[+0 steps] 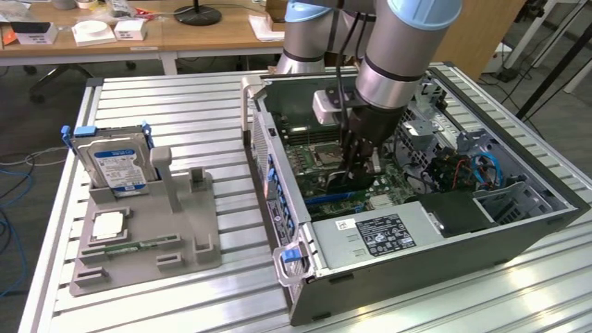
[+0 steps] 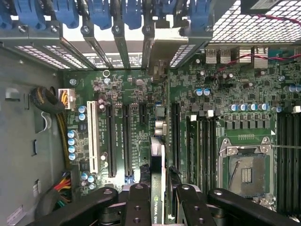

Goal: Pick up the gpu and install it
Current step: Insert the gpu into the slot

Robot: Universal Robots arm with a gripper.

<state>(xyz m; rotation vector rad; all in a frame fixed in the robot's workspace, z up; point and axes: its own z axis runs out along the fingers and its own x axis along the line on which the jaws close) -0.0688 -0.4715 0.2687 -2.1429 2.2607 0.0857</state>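
Observation:
Inside the open computer case point(image 1: 434, 270), my gripper point(image 1: 356, 173) hangs low over the motherboard point(image 1: 310, 142). In the wrist view its black fingers point(image 2: 138, 202) are opening around the gpu point(image 2: 157, 155), a thin dark card seen edge-on with a green label strip between the pads. The card runs from the gripper point(image 2: 159, 193) toward the case's rear wall, where its silver bracket point(image 2: 153, 52) meets the slot openings. It stands upright in line with a long expansion slot point(image 2: 175, 136), beside two black slots point(image 2: 127, 136). I cannot tell whether it is seated.
Blue retention clips point(image 2: 99, 14) line the rear slot openings. The CPU socket point(image 2: 247, 174) and memory slots point(image 2: 204, 146) lie beside the card. The power supply point(image 1: 389, 232) fills the case's near end. Outside, a grey fixture point(image 1: 176, 229) holds a hard drive point(image 1: 111, 163) and a memory stick point(image 1: 138, 244).

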